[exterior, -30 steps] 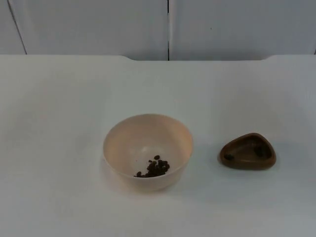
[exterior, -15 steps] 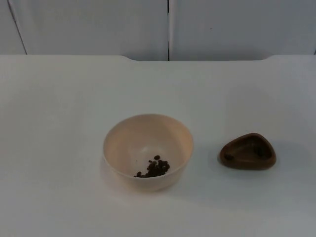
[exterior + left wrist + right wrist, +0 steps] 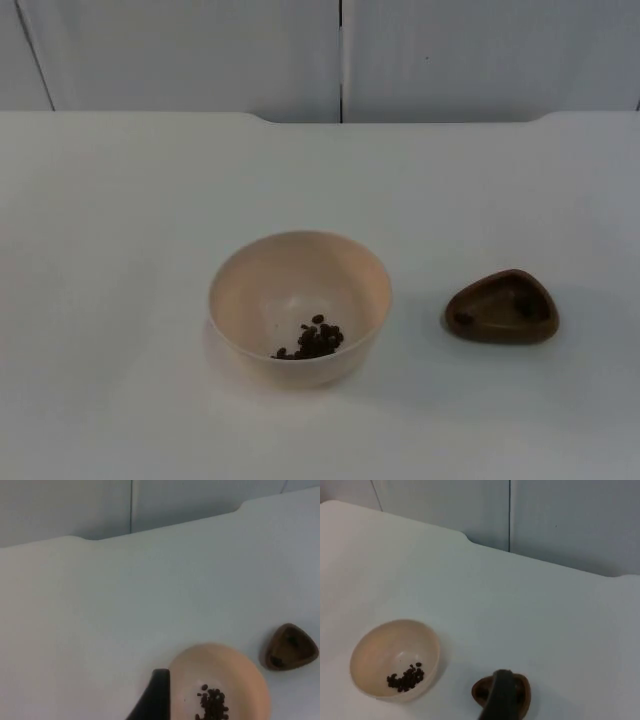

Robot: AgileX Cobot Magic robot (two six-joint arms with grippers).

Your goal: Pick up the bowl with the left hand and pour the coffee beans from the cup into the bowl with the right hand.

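A pale pink bowl (image 3: 299, 306) was seen standing on the white tabletop (image 3: 120, 250), near its middle, and a small heap of coffee beans (image 3: 313, 340) was already lying inside it, toward one side of the bottom. The brown wooden cup (image 3: 502, 307), shaped a bit like a rounded triangle, was set on the tabletop to the right of the bowl, apart from it and not touching. One or two dark bits could be made out in the cup, so it was judged to be nearly empty. In the left wrist view the bowl (image 3: 220, 684) was found just below and ahead of the left claw, with a black fingertip (image 3: 154, 697) right beside its rim. In the right wrist view the cup (image 3: 501, 692) was found close under the right claw, partly hidden by a dark fingertip (image 3: 501, 694), with the bowl (image 3: 395, 660) well off to the side. So the bowl was nearer to the left arm and the cup nearer to the right arm. Nothing was held by either claw, and it could not be told whether the claws were spread or pressed together. The pouring was judged to be mostly done.
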